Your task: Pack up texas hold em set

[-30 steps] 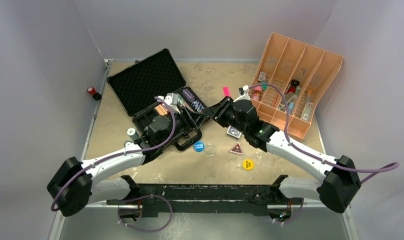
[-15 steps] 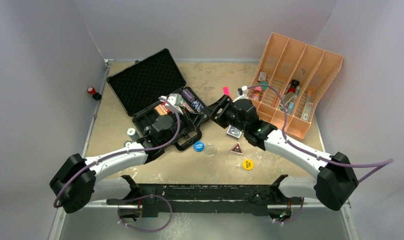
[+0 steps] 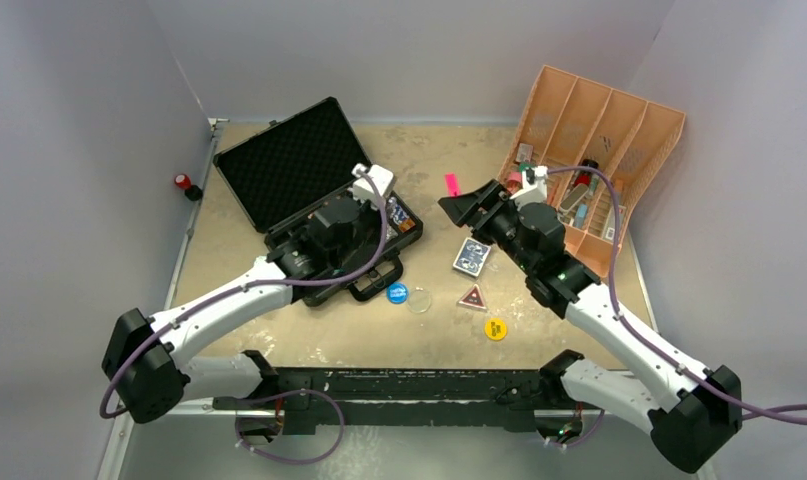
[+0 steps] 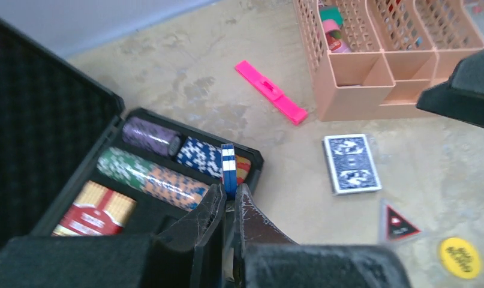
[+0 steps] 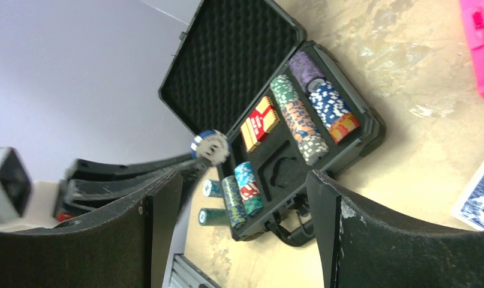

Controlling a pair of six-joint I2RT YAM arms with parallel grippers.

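Above the tan table (image 4: 185, 90), left pincer (image 4: 229, 192) clamps blue chips (image 4: 228, 165).

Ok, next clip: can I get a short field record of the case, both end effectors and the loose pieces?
case: open, chip rows and red deck inside
left end effector: shut on blue chips, over the case
right end effector: open, empty
loose on table: blue deck, yellow disc, red triangle
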